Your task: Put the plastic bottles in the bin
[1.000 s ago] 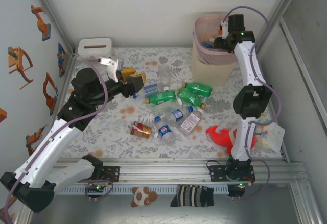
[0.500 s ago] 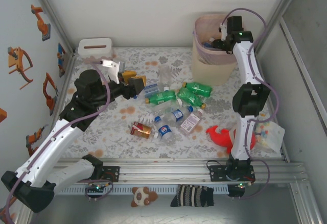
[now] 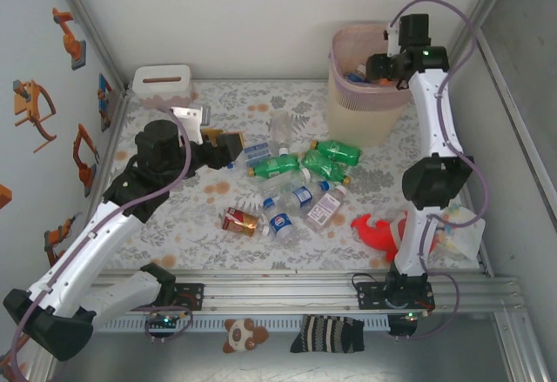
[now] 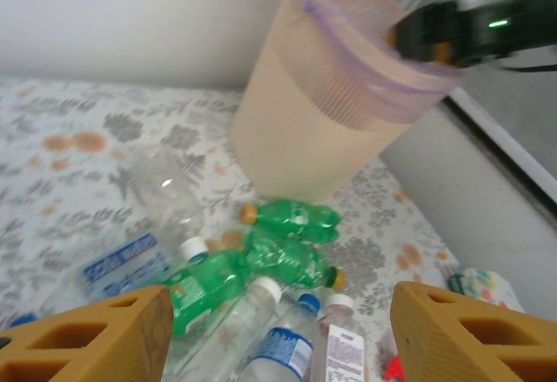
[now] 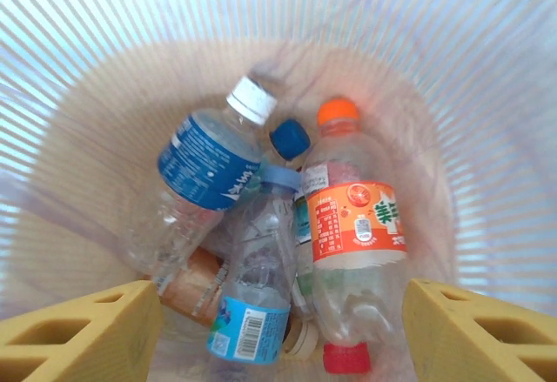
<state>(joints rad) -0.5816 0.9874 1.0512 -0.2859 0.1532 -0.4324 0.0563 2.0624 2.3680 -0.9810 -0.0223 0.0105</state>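
Scene: tall beige ribbed plastic bin with pink rim (image 3: 359, 112) at 1 o'clock on floral surface (image 3: 200, 225) | right tool (image 5: 278, 334): fingers spread, empty, over clear labelled plastic bottles (image 5: 355, 225) lying inside bin | left tool (image 4: 278, 330): fingers spread, empty, at 9 o'clock | loose green and clear bottles (image 3: 277, 166): clustered mid-surface.

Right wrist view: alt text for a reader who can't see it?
Looking down into the bin at a pile of plastic bottles, a blue-label bottle and an orange-label bottle on top. The open right gripper frames the bottom corners, holding nothing.
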